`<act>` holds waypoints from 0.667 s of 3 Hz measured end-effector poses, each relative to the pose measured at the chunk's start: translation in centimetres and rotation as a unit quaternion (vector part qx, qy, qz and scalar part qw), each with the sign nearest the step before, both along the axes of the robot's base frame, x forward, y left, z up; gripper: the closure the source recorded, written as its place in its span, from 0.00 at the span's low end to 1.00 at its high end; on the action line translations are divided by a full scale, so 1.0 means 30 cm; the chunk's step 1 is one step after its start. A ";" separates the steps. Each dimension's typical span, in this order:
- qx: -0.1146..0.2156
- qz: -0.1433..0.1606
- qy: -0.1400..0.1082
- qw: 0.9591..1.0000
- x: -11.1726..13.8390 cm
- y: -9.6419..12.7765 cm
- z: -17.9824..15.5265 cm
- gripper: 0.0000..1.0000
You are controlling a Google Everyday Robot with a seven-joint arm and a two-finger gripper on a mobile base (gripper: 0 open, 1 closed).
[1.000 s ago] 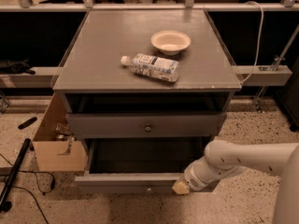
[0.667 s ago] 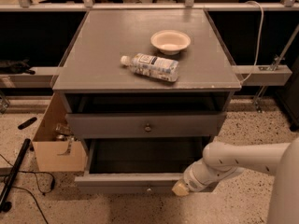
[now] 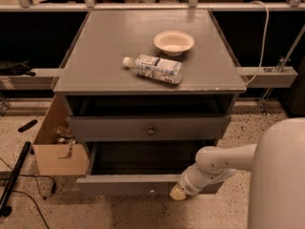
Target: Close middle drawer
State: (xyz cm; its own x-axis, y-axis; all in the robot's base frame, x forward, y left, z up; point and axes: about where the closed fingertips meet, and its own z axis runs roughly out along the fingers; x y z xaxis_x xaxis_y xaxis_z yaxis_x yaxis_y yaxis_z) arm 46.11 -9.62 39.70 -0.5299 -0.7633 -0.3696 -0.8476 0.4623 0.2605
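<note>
The middle drawer (image 3: 119, 185) is the lower of the two grey drawers in the cabinet. It stands pulled far out, with a dark inside and a small centre knob (image 3: 151, 191) on its front. My gripper (image 3: 177, 192) is at the end of the white arm (image 3: 224, 160). It sits low against the right part of this drawer's front, right of the knob. The upper grey drawer (image 3: 190, 127) with a dark round knob (image 3: 150, 130) stands a little way out above it.
On the cabinet top (image 3: 95, 56) lie a plastic bottle (image 3: 155, 68) on its side and a pale bowl (image 3: 174, 42). An open cardboard box (image 3: 57, 156) stands on the floor to the left, with black cables and a pole (image 3: 14, 178) near it. My white body (image 3: 279, 175) fills the lower right.
My arm and gripper have shifted slightly left along the drawer front, and my body fills more of the right side. The middle drawer looks slightly less far out than before.
</note>
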 end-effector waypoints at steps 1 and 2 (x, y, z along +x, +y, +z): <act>0.000 0.000 0.000 1.000 0.000 0.000 0.000 0.82; 0.004 0.006 -0.009 1.000 0.035 0.005 0.006 0.51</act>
